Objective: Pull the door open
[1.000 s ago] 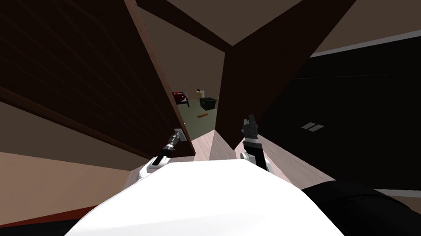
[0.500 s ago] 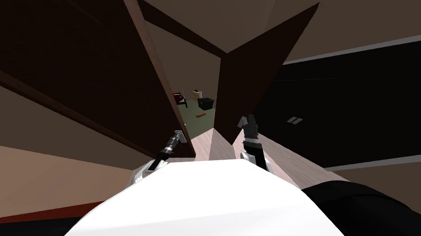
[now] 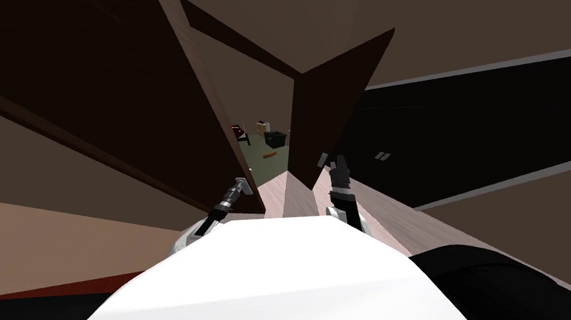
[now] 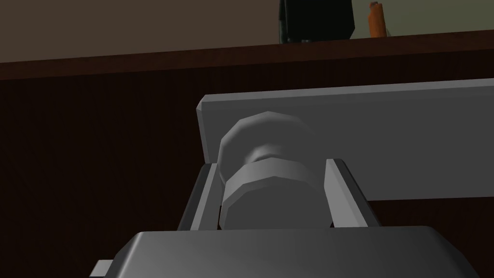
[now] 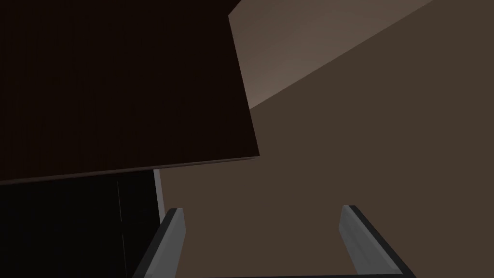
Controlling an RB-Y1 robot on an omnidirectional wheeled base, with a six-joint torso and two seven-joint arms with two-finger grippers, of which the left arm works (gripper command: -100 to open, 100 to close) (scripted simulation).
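Note:
The dark brown door [image 3: 129,86] stands ajar on my left, its lighter edge [image 3: 210,108] facing the gap. A grey round knob [image 4: 267,193] sits on a grey plate [image 4: 395,140] on the door. My left gripper [image 4: 271,164] is shut on the knob, one finger pressing each side; it reaches the door's edge low down [image 3: 242,186]. My right gripper [image 3: 341,167] is held up beside a brown upright panel [image 3: 320,120], open with nothing between its fingers [image 5: 265,241].
Through the gap lies a green floor with a dark bin [image 3: 274,138], an orange object [image 3: 269,156] and a red chair [image 3: 238,130]. A small grey piece [image 3: 322,159] sits on the brown panel. A black area [image 3: 475,128] spreads on the right.
The whole head view has swung, so I have moved. The brown panel and black area have slid leftward. The small grey piece has come into sight. My left gripper stays on the knob.

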